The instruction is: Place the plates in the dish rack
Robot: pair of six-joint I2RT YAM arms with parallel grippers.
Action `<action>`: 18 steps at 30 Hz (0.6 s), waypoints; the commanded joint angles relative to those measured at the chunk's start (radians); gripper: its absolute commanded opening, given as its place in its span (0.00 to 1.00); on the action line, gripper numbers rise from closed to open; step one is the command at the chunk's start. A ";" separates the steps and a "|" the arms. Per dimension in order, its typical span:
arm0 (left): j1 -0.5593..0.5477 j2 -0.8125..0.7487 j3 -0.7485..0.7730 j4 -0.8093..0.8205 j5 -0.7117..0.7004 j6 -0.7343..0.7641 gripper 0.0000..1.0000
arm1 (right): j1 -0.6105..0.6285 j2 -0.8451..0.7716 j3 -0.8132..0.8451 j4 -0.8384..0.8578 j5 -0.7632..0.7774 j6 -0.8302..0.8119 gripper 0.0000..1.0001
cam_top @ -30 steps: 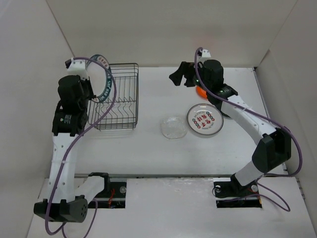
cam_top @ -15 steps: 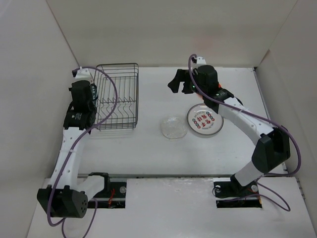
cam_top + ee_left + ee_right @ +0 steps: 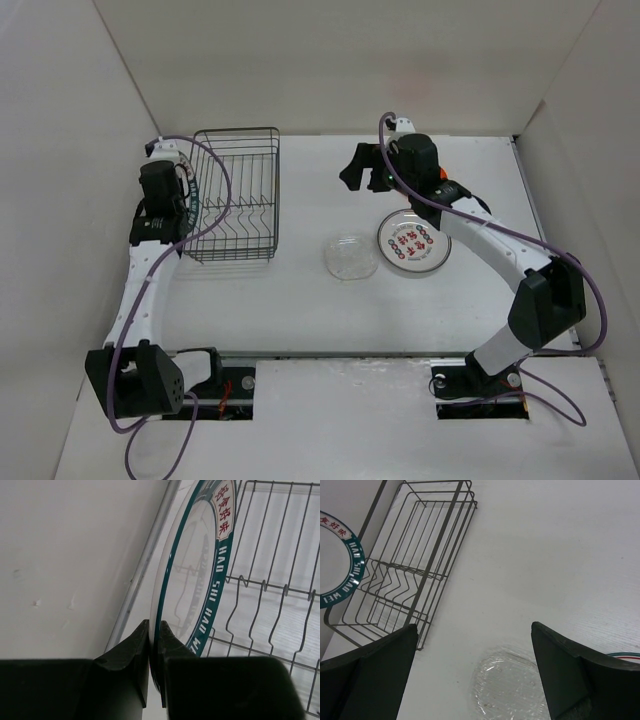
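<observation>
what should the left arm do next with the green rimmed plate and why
The left gripper is shut on the green rimmed plate, held on edge, seemingly in the dish rack, at its left end. The tines hold no other plate. So probably let go of it there, so that it stands in the rack.

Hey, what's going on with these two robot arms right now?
The left gripper is shut on the rim of the green-rimmed plate, holding it on edge in the left end of the dish rack, whose tines hold nothing else. The right gripper is open above the table. The clear glass plate and the red-marked plate lie flat, not yet picked up.
</observation>
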 commanded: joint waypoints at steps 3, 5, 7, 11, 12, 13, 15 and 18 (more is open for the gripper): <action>0.007 -0.015 -0.031 0.100 0.097 -0.017 0.00 | -0.005 -0.007 -0.013 0.030 -0.018 -0.017 0.99; 0.007 -0.015 -0.031 0.100 0.106 -0.026 0.00 | -0.005 -0.007 -0.013 0.030 -0.018 -0.017 0.99; 0.016 -0.015 -0.031 0.100 0.115 -0.026 0.00 | -0.005 0.002 -0.013 0.030 -0.018 -0.017 0.99; 0.016 -0.015 -0.031 0.100 0.106 -0.026 0.00 | -0.005 0.011 -0.013 0.030 -0.027 -0.017 0.99; 0.016 -0.015 -0.031 0.100 0.096 -0.026 0.00 | -0.005 0.011 -0.013 0.030 -0.027 -0.017 0.99; 0.016 -0.003 -0.031 0.100 0.095 -0.026 0.00 | -0.005 0.011 -0.013 0.030 -0.027 -0.017 0.99; 0.016 0.008 -0.041 0.100 0.095 -0.026 0.00 | -0.005 0.011 -0.013 0.030 -0.027 -0.017 0.99; 0.016 0.027 -0.063 0.109 0.085 -0.026 0.00 | -0.014 0.011 -0.013 0.030 -0.027 -0.017 0.99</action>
